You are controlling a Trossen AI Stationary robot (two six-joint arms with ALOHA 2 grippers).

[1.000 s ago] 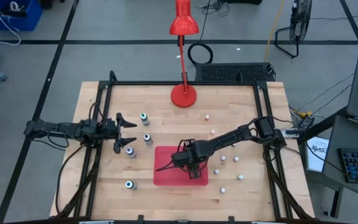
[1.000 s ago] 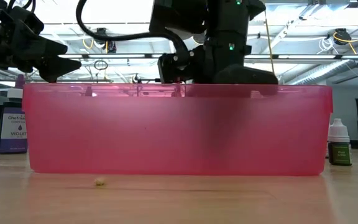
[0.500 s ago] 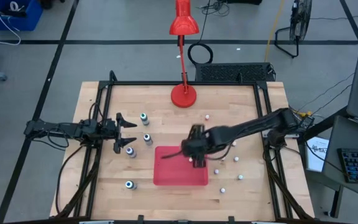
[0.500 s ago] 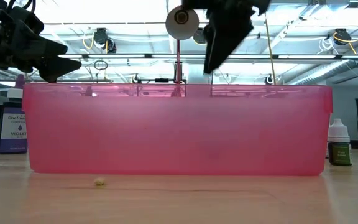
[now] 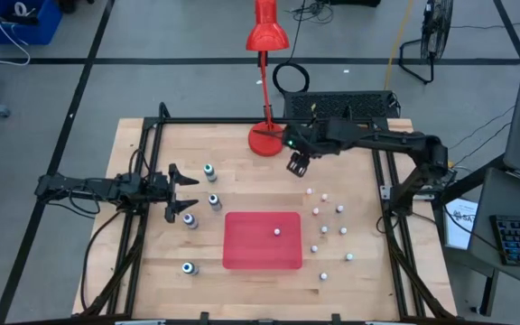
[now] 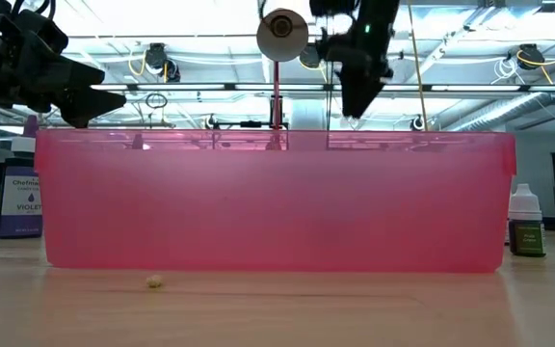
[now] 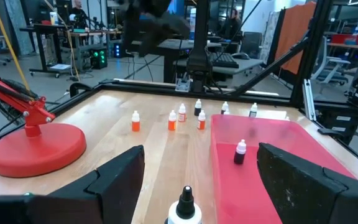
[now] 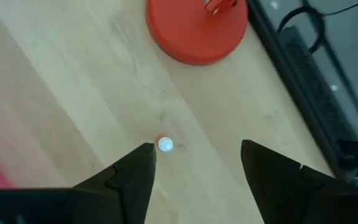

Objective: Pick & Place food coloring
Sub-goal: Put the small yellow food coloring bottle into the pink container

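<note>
The wooden table [image 5: 152, 271] is carrying one red desk lamp [image 5: 266, 138] at its far edge and one flat red tray [image 5: 262, 241] near the front. Two dark arms are working over it. The left gripper [image 5: 184, 188] is hovering at the left side, jaws spread and gripping nothing. The right gripper [image 5: 298, 164] is hanging above the table beside the lamp's base, fingers [image 8: 129, 177] parted wide and empty, over one white-capped bottle [image 8: 165, 145]. The food coloring bottles are lying scattered: one [image 5: 277, 231] is standing inside the tray, four are sitting left of it, and about eight [image 5: 339, 208] are standing right of it.
</note>
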